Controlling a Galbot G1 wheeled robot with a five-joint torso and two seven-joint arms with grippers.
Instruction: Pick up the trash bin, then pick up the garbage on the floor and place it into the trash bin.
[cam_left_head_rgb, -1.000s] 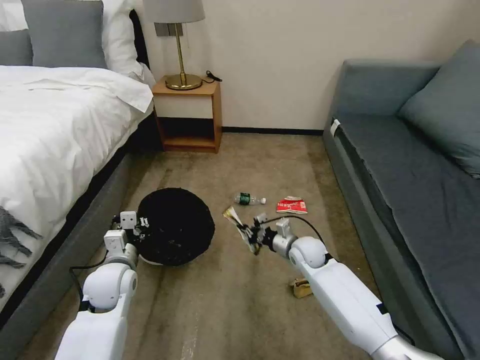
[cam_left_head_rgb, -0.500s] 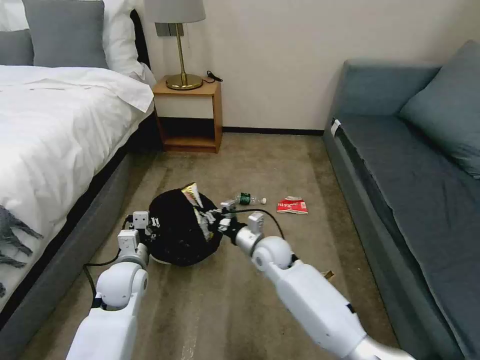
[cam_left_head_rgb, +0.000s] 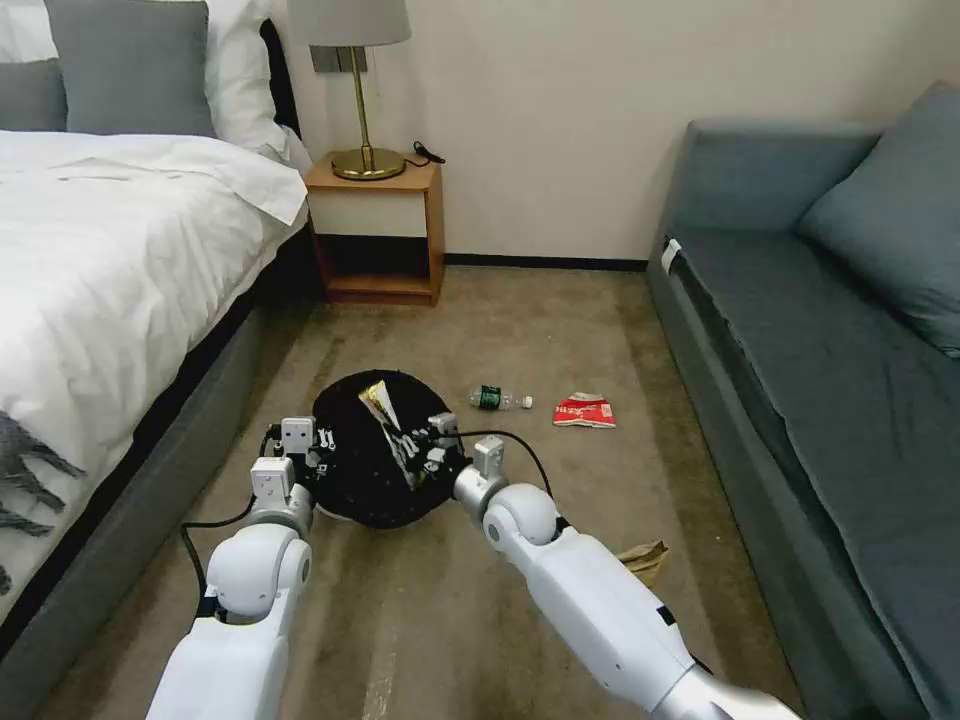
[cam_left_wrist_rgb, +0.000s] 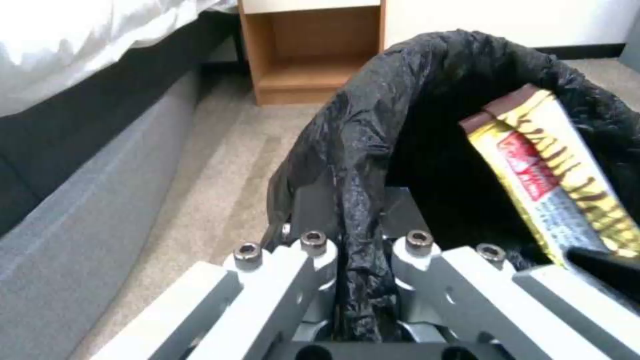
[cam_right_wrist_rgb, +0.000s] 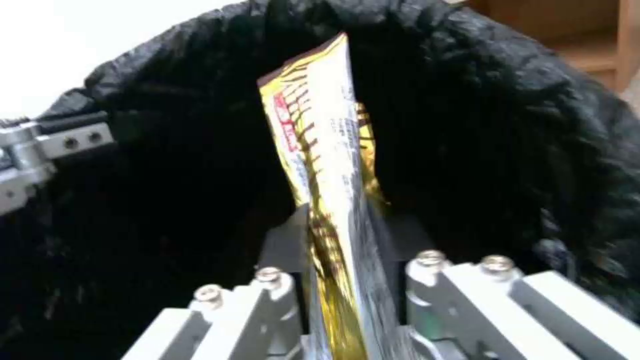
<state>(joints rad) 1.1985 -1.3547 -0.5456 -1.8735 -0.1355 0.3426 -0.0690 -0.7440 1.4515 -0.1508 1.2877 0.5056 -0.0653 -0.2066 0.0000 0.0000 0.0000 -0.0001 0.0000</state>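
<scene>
The trash bin (cam_left_head_rgb: 352, 485), lined with a black bag, hangs just above the carpet. My left gripper (cam_left_head_rgb: 312, 452) is shut on its bag-covered rim (cam_left_wrist_rgb: 363, 150). My right gripper (cam_left_head_rgb: 428, 458) is opening on the gold-and-dark snack wrapper (cam_left_head_rgb: 383, 412), which stands over the bin's open mouth (cam_right_wrist_rgb: 507, 130). The wrapper (cam_right_wrist_rgb: 320, 130) sticks up between the right fingers (cam_right_wrist_rgb: 393, 235). On the carpet lie the clear bottle (cam_left_head_rgb: 497, 398), the red-white packet (cam_left_head_rgb: 584, 410) and the brown paper bag (cam_left_head_rgb: 645, 558), the bag partly behind my right arm.
A bed (cam_left_head_rgb: 100, 260) runs along the left and a grey sofa (cam_left_head_rgb: 830, 340) along the right. A wooden nightstand (cam_left_head_rgb: 375, 235) with a brass lamp (cam_left_head_rgb: 358, 100) stands against the far wall. Open carpet lies between bed and sofa.
My right gripper carried the wrapper leftward from beside the bin to over its mouth. The left gripper and the bin shifted a little to the right.
</scene>
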